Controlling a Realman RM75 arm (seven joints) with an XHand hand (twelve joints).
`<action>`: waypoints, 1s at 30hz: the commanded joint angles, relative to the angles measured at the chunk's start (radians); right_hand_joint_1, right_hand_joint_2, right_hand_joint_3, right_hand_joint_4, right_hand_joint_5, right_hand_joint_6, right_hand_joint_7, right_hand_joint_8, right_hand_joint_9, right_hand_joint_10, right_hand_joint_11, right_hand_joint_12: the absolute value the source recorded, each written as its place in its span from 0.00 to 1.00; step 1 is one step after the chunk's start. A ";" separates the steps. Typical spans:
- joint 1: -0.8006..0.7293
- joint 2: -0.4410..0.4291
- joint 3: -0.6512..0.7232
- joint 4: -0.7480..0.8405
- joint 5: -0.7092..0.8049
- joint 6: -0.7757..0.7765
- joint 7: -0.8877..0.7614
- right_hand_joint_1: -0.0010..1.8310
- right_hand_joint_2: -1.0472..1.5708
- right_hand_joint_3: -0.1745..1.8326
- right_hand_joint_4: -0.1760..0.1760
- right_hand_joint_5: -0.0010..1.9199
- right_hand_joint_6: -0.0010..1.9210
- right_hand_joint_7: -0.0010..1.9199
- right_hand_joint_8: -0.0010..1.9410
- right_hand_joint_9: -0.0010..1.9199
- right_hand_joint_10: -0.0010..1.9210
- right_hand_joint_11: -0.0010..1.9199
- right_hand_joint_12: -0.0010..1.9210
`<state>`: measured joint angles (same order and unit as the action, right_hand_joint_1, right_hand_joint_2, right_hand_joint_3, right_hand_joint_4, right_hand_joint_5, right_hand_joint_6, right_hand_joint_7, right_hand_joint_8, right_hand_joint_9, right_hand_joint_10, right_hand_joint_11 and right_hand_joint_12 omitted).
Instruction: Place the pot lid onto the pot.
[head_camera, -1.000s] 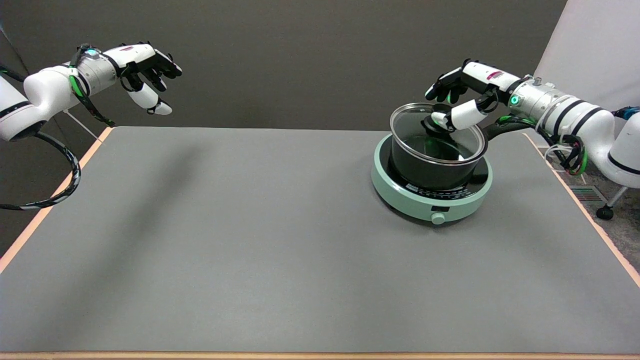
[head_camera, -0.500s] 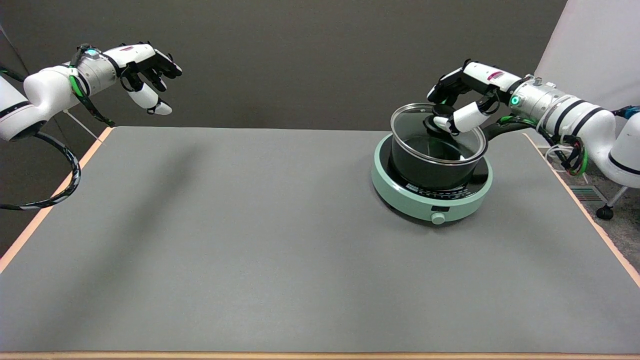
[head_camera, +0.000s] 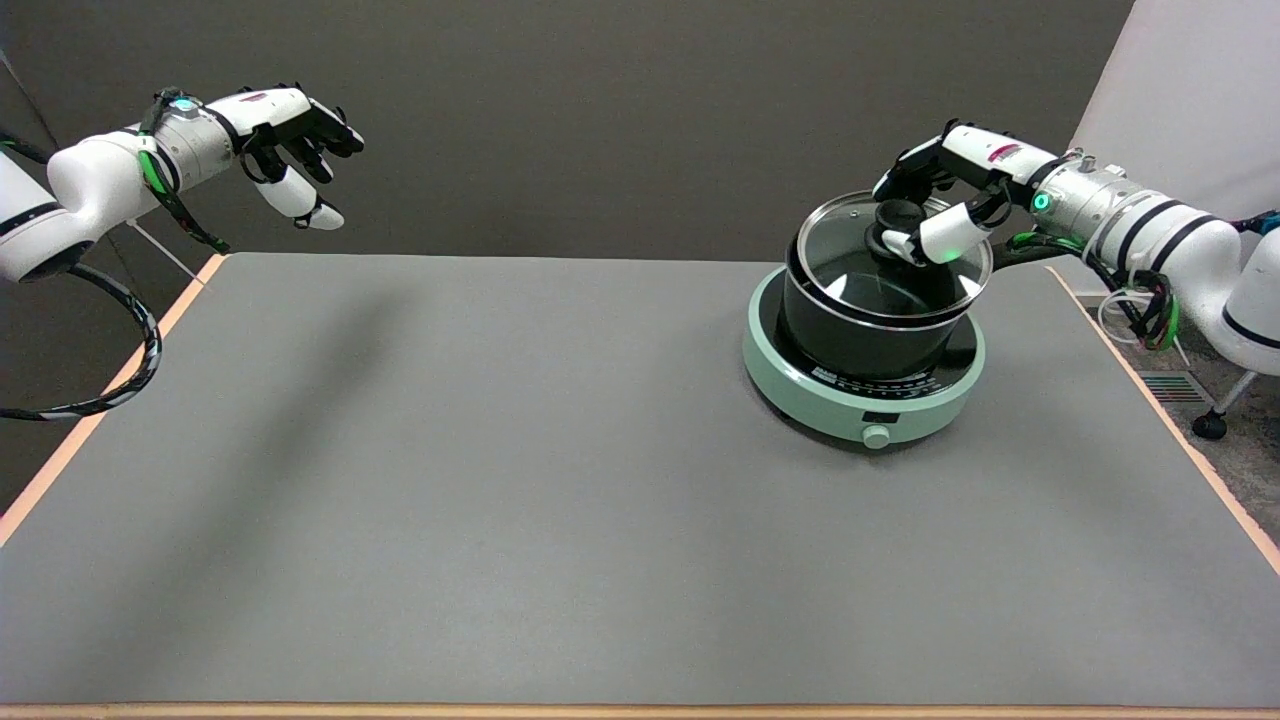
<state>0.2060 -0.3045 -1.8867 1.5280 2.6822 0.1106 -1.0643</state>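
- Right hand (head_camera: 935, 205) pinches the black knob (head_camera: 897, 217) of the pot lid (head_camera: 893, 255) between its white thumb and dark fingers, clamped on it from the pot's far right side.
- The pot lid sits tilted and off-centre over the pot (head_camera: 868, 325): it looks raised and shifted toward the far right, and its near-left rim seems to dip inside the pot's mouth.
- To seat it well, the hand would likely need to level the lid, bring it back toward the near left until the two rims line up, then lower gently before letting go; releasing while tilted risks a slide or a clatter.
- The lid is clear glass with a thin metal band, round and shallowly domed; glare hides part of it.
- The pot is black, straight-walled and probably metal, with a dark handle behind.
- It stands on a round mint-green cooker (head_camera: 862, 395) with a glossy black top and a front dial (head_camera: 876, 436), on the matte grey tabletop (head_camera: 500, 480).
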 joint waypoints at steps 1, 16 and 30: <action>-0.007 0.000 0.016 -0.011 -0.013 0.000 0.000 0.57 0.62 0.57 0.09 0.33 0.24 0.34 0.22 0.33 0.39 0.04 0.96; -0.020 0.000 0.024 0.047 -0.013 -0.003 0.004 0.57 0.62 0.57 0.09 0.33 0.23 0.35 0.22 0.33 0.40 0.05 0.96; -0.052 -0.001 0.024 0.079 -0.004 0.020 0.005 0.57 0.62 0.57 0.09 0.33 0.24 0.35 0.22 0.34 0.41 0.05 0.96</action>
<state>0.1813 -0.3050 -1.8654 1.5726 2.6712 0.1117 -1.0604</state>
